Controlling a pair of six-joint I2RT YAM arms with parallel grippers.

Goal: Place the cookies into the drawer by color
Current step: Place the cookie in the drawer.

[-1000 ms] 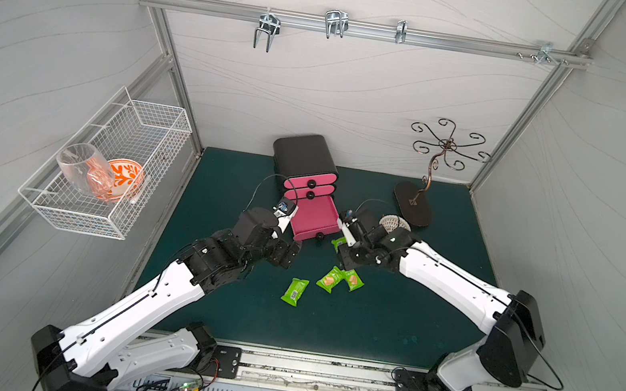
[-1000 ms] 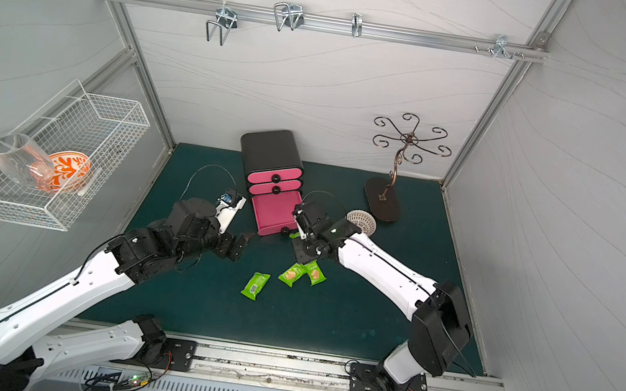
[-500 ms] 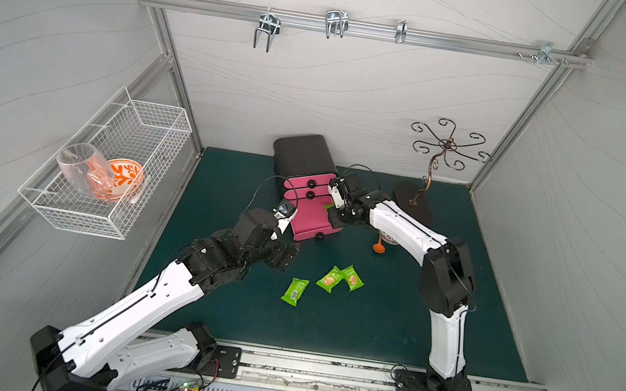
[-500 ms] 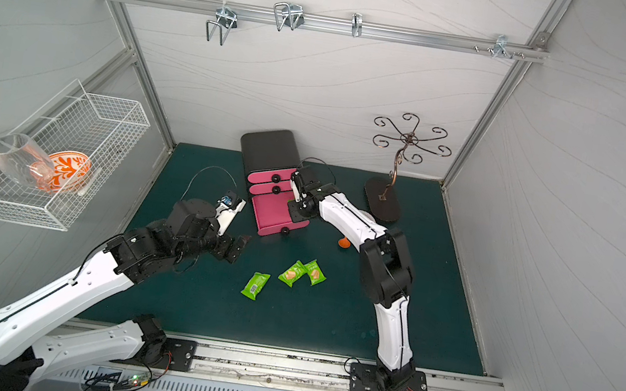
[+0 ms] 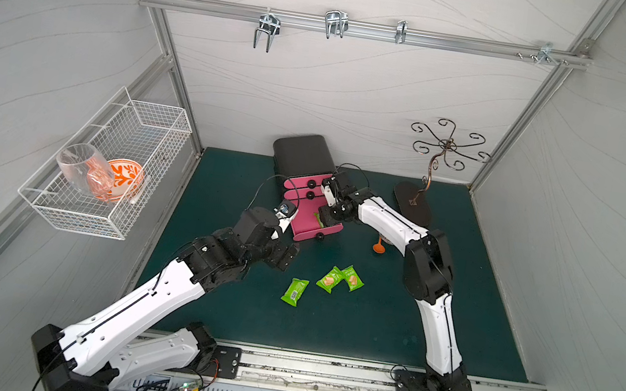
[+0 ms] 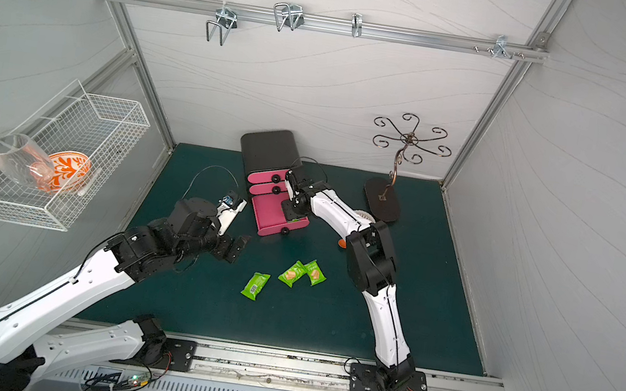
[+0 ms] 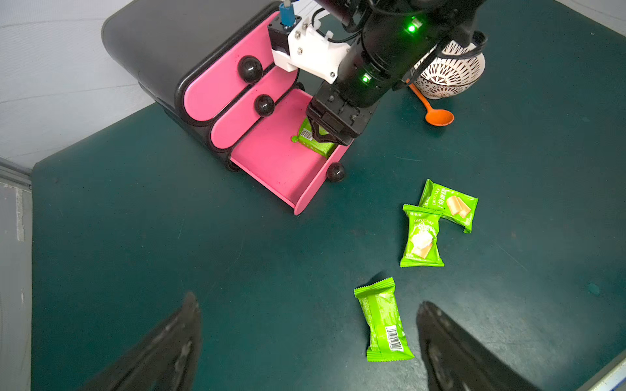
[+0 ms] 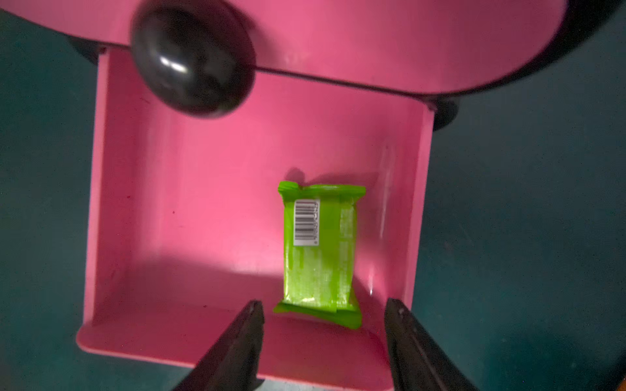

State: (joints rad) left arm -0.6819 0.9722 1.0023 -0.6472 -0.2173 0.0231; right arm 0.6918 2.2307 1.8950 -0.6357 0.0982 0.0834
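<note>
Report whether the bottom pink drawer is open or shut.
Open: the bottom drawer is pulled out, its pink floor exposed, one green packet lying inside.

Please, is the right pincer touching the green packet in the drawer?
Apart: right wrist view shows pink drawer floor between the green packet and both fingers of the right pincer.
</note>
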